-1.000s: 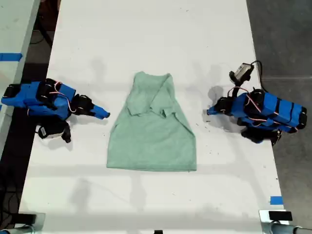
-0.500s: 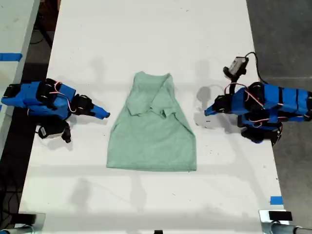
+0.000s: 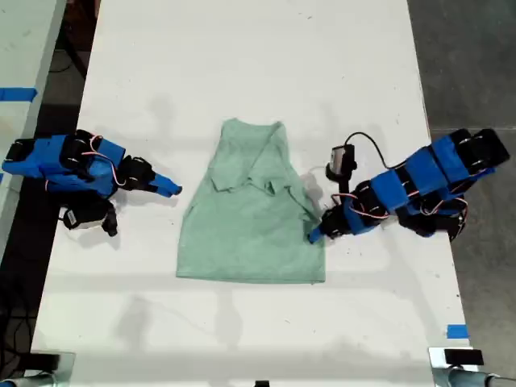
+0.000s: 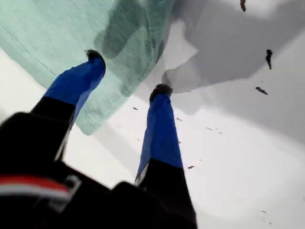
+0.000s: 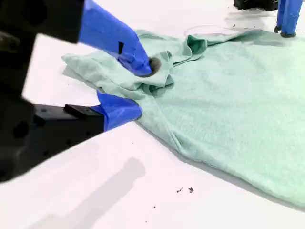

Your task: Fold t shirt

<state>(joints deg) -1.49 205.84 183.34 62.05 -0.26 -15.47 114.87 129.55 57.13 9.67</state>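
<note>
The pale mint-green t shirt (image 3: 250, 230) lies wrinkled on the white table (image 3: 242, 64), its upper part folded in on itself. My first gripper (image 3: 313, 235) comes in from the exterior view's right and is at the shirt's right edge, low down. It is open (image 4: 126, 71): one finger is over the shirt (image 4: 57, 28) and the other over bare table. My second gripper (image 3: 172, 191) sits at the exterior view's left, a short way off the shirt's edge. Its jaws (image 5: 142, 88) are a little apart with nothing between them, and the shirt (image 5: 228, 95) lies beyond.
Small dark specks (image 4: 259, 89) dot the table by the first gripper. Blue tape marks (image 3: 456, 331) sit near the table's front corner at the exterior view's right. A second table (image 3: 24, 48) stands at the exterior view's left, and dark floor lies past the right edge.
The first arm has stretched out from the exterior view's right, towards the left and nearer, bringing its open gripper to the shirt's right edge. The second arm has not moved.
</note>
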